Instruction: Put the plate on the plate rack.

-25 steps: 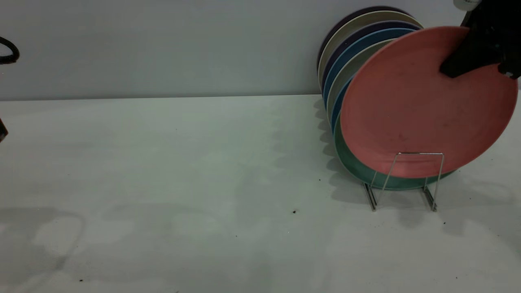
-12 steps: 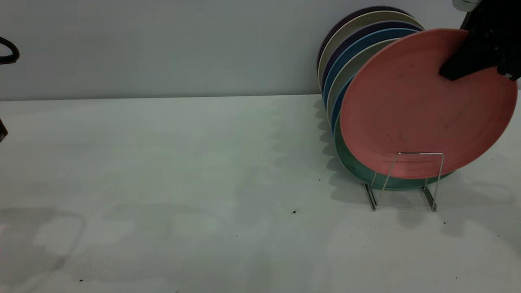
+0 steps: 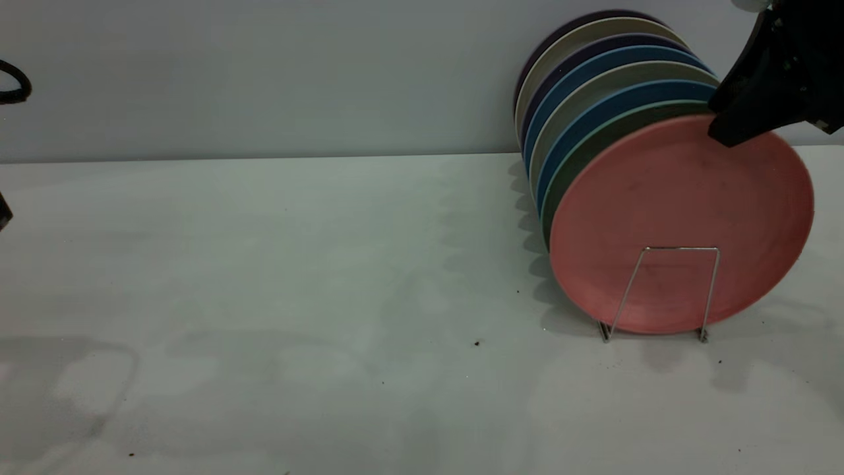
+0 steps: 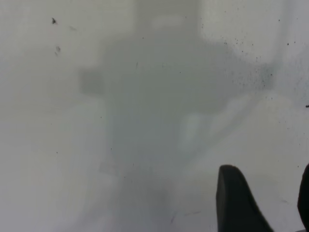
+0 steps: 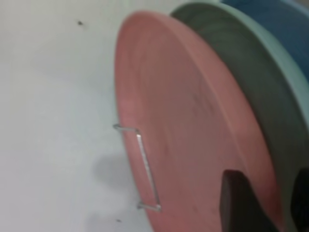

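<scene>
At the plate rack (image 3: 666,290), salmon-pink plate (image 3: 679,224) stands upright behind the front wire loop, leaning on the mint-green plate (image 3: 593,142). Right gripper (image 3: 738,128) at its top rim steadies it; can't tell whether it still grips.

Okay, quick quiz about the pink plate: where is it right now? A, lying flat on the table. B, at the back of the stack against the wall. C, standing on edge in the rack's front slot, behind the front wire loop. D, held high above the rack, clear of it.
C: the plate stands on edge behind the rack's front wire loop, before the green plate, with the right pincer at its top rim.
</scene>
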